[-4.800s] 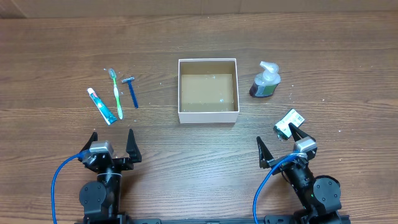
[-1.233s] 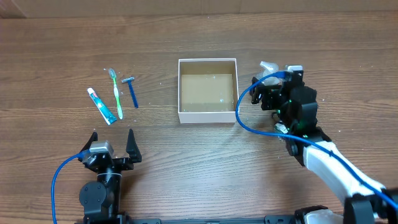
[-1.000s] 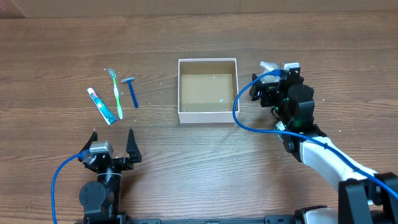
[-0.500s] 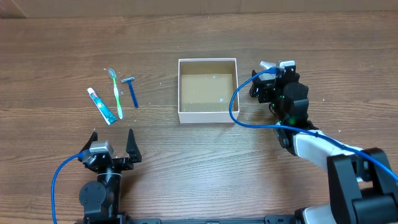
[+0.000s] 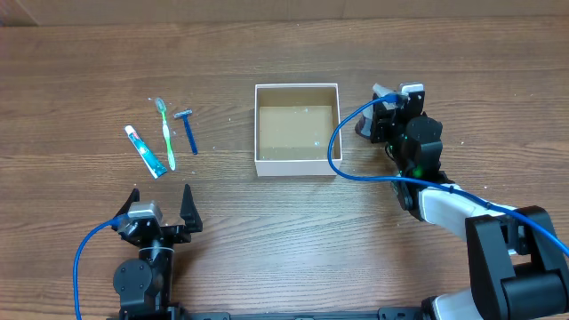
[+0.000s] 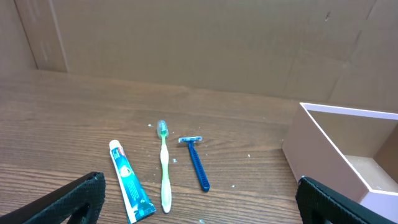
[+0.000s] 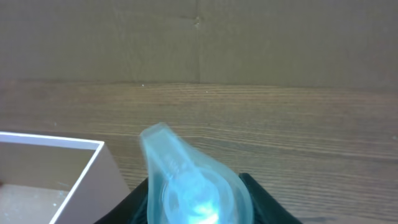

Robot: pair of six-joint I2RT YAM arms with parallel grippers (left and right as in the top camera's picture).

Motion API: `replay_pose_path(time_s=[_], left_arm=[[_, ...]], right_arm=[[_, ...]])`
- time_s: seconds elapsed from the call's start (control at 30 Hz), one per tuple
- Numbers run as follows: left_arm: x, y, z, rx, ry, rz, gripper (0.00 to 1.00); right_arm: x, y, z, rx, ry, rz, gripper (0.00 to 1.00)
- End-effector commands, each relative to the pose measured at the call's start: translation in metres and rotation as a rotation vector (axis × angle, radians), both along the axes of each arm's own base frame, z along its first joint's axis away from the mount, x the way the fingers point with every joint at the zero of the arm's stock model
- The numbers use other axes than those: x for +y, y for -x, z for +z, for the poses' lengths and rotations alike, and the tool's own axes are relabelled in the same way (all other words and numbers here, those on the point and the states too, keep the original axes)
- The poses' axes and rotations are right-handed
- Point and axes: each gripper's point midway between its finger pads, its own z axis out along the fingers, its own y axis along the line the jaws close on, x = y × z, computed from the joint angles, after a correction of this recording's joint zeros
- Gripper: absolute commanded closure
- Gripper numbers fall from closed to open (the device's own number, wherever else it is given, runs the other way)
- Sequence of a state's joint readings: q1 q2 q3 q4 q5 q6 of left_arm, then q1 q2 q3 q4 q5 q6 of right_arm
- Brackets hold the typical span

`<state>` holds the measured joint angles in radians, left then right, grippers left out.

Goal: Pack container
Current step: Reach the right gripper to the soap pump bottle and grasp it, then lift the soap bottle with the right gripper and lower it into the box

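- The container (image 5: pixel 298 166) sits flat on the table (image 5: pixel 267 231), open face up. It lies near the middle, towards the far side.
- It is square, so it has no long axis. Its white walls run square with the wood grain, which runs left to right in the overhead view.
- Its tan floor is bare.
- The right gripper (image 5: pixel 388 120) is over a clear pump bottle (image 7: pixel 186 177) just beside the container's right wall. Its dark fingers flank the bottle in the wrist view. I cannot tell whether they are pressing on it.
- The left gripper (image 5: pixel 161 200) is at the near edge, jaws spread wide with nothing between them, well apart from the container.
- Left of the container lie a toothpaste tube (image 5: pixel 145 150), a toothbrush (image 5: pixel 166 133) and a blue razor (image 5: pixel 188 130), side by side and close together.
- The surface is dark wood-grain board with small white specks.
- A brown cardboard wall (image 6: pixel 186 43) stands behind the table.
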<state>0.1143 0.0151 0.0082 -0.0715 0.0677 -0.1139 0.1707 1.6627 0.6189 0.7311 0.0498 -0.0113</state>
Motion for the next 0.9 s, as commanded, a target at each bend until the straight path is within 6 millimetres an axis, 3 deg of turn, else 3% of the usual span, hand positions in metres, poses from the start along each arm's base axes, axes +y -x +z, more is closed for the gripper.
replay_pose_path(time_s=[0.0,0.2,0.6,0.73,0.87], left_arm=[[0.002,0.000,0.001,-0.007,0.013,0.008,0.00],[0.002,0.000,0.001,-0.007,0.013,0.008,0.00],[0.002,0.001,0.001,-0.007,0.013,0.008,0.00],[0.002,0.001,0.001,-0.007,0.013,0.008,0.00],[0.002,0.001,0.001,-0.007,0.013,0.008,0.00]], right_arm=[[-0.001,-0.007,0.010,-0.028,-0.008,-0.006,0.70],[0.000,-0.008,0.014,-0.044,-0.010,-0.006,0.79],[0.000,-0.011,0.058,-0.205,-0.050,-0.007,0.96],[0.001,-0.006,0.082,-0.255,-0.059,-0.003,0.96],[0.004,0.009,0.121,-0.320,-0.072,0.011,0.96]])
